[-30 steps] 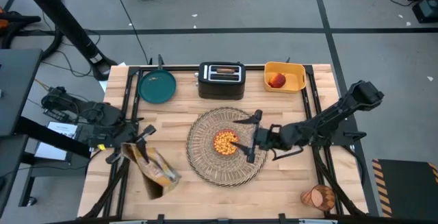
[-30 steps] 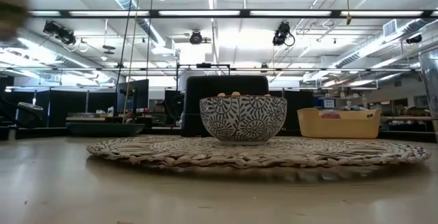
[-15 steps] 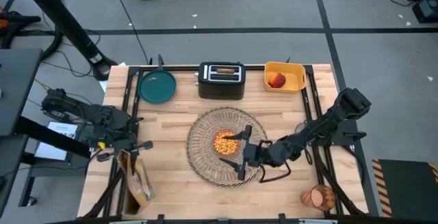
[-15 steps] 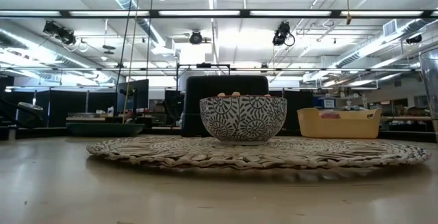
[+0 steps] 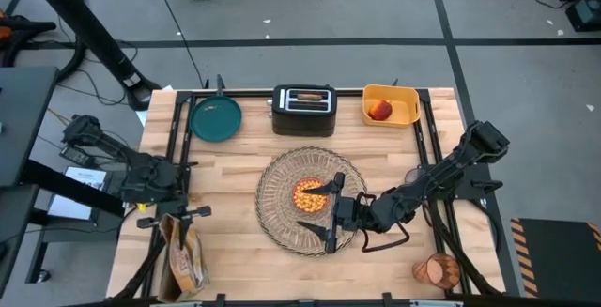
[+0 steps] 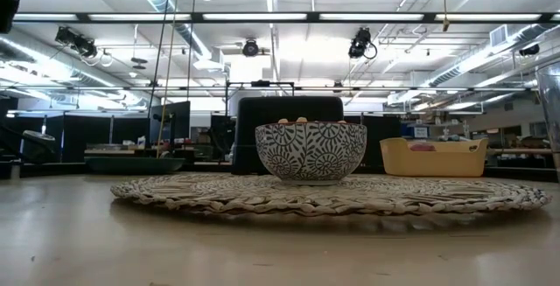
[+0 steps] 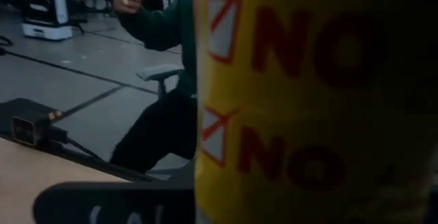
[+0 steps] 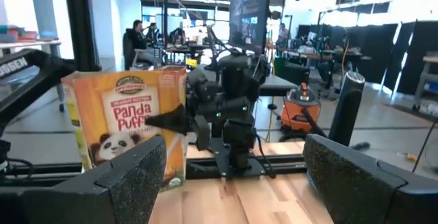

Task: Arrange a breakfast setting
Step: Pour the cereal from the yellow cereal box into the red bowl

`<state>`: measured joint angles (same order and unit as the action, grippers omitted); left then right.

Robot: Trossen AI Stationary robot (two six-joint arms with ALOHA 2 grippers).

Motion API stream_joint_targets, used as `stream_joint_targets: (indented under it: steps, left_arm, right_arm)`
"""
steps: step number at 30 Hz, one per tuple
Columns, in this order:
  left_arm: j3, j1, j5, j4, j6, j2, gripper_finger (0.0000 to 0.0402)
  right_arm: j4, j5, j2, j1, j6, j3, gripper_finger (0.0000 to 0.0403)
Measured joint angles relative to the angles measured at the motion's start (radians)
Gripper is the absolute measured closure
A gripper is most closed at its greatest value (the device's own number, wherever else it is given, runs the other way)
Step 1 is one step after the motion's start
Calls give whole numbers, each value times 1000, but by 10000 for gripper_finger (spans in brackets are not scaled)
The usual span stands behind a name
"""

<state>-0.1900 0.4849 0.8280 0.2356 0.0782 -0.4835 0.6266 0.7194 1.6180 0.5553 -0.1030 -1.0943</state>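
The patterned cereal bowl (image 5: 308,195) (image 6: 311,150), full of cereal, stands on the round straw placemat (image 5: 282,227). My right gripper (image 5: 324,211) (image 8: 236,176) hangs open and empty over the mat's near right part, beside the bowl. My left gripper (image 5: 175,215) is at the table's left front, shut on an upright cereal box (image 5: 184,258) (image 8: 126,125). The teal plate (image 5: 216,119) lies at the far left. The red fruit (image 5: 379,110) sits in the yellow bin. The orange tumbler (image 5: 437,269) lies on its side at the front right. The spoon is out of view. My left gripper comes at the cereal box level from the table's far side. One finger (image 8: 168,121) lies on the printed front face near the box's far edge (image 8: 179,114); the other finger is hidden behind the box. The box stands upright, its base on the table.
The black toaster (image 5: 304,110) stands at the far middle, with the yellow bin (image 5: 404,96) to its right. Black rails (image 5: 174,147) run along both sides of the table. People sit in the room beyond the table's left edge.
My left gripper has swung the tilted cereal box upright and carried it toward the table's near left corner, where it stands on its base. My right gripper has drawn away from the bowl toward the near edge and turned to point toward the table's left.
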Motion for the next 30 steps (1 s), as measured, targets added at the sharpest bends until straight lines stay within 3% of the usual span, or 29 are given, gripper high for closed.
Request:
stream_joint_targets:
  steps: [4, 14, 19, 26, 30]
  left_arm:
    - [56, 19, -69, 67, 24, 0, 351]
    - [89, 21, -122, 87, 39, 0, 331]
    - [89, 20, -125, 195, 73, 0, 295]
    - [89, 20, -138, 130, 53, 0, 238]
    - [89, 20, -145, 186, 50, -1, 223]
  right_arm:
    - [-28, 4, 1, 0, 32, 0, 55]
    - [-70, 5, 1, 0, 99, 0, 55]
    - [-85, -11, 1, -3, 118, 0, 55]
    - [-90, -14, 1, -1, 95, 0, 55]
    - [-93, -14, 1, 6, 81, 0, 55]
